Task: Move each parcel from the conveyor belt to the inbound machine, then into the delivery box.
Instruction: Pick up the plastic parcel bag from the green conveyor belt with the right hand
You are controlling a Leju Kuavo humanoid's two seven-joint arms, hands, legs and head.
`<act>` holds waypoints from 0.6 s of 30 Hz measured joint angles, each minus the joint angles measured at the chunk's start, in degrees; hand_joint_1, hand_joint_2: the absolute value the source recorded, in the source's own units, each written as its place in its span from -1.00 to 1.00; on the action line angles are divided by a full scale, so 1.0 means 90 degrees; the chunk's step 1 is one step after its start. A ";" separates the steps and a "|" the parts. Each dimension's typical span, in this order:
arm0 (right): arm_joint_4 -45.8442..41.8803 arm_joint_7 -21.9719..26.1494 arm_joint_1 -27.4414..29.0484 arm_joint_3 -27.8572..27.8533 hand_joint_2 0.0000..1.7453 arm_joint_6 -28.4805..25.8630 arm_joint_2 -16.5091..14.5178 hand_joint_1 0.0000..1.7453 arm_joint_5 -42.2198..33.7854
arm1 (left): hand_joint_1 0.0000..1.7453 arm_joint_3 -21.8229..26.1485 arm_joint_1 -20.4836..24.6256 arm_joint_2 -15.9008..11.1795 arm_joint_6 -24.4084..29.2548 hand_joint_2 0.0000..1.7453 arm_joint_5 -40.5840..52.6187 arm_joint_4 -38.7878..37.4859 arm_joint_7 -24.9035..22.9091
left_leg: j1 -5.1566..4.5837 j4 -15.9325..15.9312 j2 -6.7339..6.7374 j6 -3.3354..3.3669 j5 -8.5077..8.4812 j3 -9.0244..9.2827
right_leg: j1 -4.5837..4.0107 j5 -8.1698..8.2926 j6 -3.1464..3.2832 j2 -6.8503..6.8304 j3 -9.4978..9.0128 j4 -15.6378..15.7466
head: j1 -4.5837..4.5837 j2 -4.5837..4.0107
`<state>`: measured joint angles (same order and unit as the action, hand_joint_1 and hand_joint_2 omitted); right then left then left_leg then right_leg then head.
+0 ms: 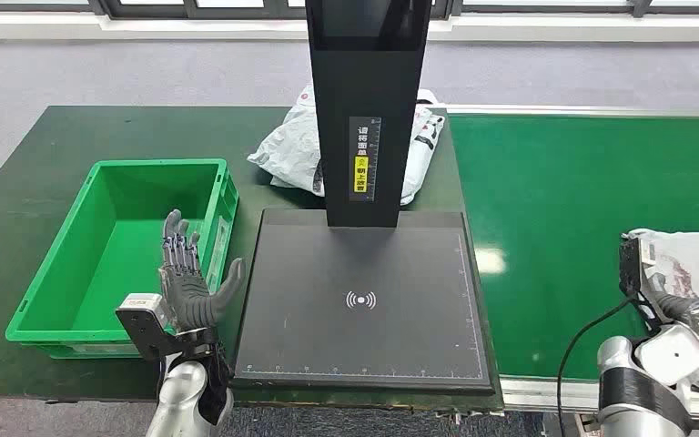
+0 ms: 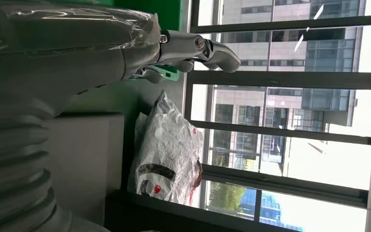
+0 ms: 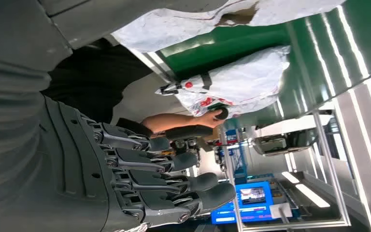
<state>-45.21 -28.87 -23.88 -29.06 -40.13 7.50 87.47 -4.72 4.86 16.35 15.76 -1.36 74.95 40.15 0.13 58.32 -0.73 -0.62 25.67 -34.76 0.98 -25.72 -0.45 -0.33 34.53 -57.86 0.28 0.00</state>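
While left robot hand (image 1: 187, 278) spreads, crinkled plastic parcel (image 1: 692, 273) lies on belt (image 1: 555, 200).

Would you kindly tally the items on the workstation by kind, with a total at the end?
White plastic parcels: 2, one behind the machine's post, one on the conveyor belt by the right hand
Green delivery box: 1
Black inbound machine: 1
Total: 4
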 joint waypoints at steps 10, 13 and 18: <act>0.1251 -0.0943 -0.0086 0.0750 1.00 0.0000 0.0580 -1.00 -0.0003 | -1.00 0.0005 -0.0224 -0.0012 -0.0094 1.00 0.0006 0.0100 0.0000 | 0.0000 0.0001 -0.0007 0.0001 0.0002 0.0000 | 0.0000 -0.0006 -0.0008 -0.0005 -0.0001 0.0001 | 0.0000 -0.0001; 0.1669 -0.1168 -0.0092 0.0975 1.00 0.0000 0.0708 -1.00 -0.0002 | -1.00 0.0005 -0.0224 -0.0012 -0.0097 1.00 0.0005 0.0085 0.0000 | 0.0000 0.0001 -0.0006 0.0001 0.0002 0.0000 | 0.0000 -0.0006 -0.0008 -0.0005 -0.0001 0.0001 | 0.0000 0.0000; 0.2050 -0.1224 -0.0088 0.1100 1.00 -0.0001 0.0772 -1.00 -0.0002 | -1.00 0.0005 -0.0224 -0.0014 -0.0097 1.00 -0.0002 0.0078 0.0000 | -0.0001 0.0001 -0.0005 0.0001 0.0002 0.0001 | 0.0000 -0.0006 -0.0008 -0.0004 -0.0001 0.0001 | 0.0000 0.0000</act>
<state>-26.76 -39.88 -24.67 -19.16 -40.13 14.45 87.45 -4.68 2.84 16.22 14.88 -1.38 75.65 40.15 0.12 58.32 -0.78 -0.61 25.69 -34.76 0.98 -25.77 -0.52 -0.36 34.52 -57.85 0.28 0.00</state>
